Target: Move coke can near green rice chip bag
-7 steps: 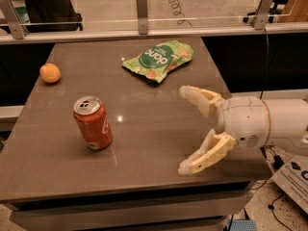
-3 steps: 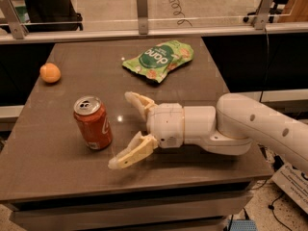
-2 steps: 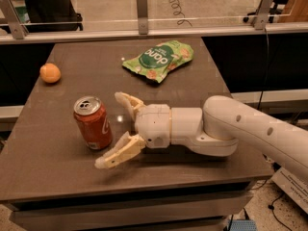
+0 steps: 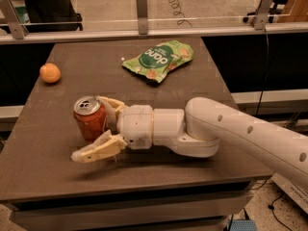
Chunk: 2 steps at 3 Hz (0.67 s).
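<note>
The can point(image 4: 89, 121) stands upright at the near left of the counter point(image 4: 202, 88). The gripper point(image 4: 88, 129) reaches in from the right, its fingers point(image 4: 98, 150) spread apart, one on the can's far side, one on its near side. The bag point(image 4: 159, 59) lies well apart at the far middle, and an orange point(image 4: 50, 73) sits far left.

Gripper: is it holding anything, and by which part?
Nothing held yet: the gripper is open, fingers straddling the body of the coke can, not clamped.

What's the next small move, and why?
Probably close the gripper on the coke can: its open fingers straddle the upright can, one behind, one in front, not yet clamped. The green rice chip bag lies apart, farther back on the table, so grasping comes first.
</note>
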Tool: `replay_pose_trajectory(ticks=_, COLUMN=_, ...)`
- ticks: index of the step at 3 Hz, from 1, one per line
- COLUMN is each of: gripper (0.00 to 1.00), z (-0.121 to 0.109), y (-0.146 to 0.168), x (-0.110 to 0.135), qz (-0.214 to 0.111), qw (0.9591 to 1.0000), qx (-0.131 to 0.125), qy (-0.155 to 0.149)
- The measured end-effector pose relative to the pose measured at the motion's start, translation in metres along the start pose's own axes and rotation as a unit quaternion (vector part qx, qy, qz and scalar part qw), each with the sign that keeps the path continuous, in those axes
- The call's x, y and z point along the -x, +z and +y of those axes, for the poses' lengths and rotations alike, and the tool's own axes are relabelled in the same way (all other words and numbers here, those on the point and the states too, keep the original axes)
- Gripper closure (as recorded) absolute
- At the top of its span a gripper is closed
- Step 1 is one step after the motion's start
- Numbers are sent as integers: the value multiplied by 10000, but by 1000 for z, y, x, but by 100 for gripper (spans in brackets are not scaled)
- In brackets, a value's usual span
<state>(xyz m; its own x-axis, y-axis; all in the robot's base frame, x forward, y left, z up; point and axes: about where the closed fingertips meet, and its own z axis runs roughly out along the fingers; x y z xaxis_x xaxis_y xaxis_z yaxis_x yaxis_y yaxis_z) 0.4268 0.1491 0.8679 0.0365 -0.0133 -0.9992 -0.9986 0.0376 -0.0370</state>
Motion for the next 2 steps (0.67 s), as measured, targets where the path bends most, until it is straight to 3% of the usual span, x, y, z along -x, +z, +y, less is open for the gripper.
replay_pose_trajectory(ticks=2, gripper=64, z=5, y=5, x=1, qz=61, qw=9999, qx=86, qy=-5)
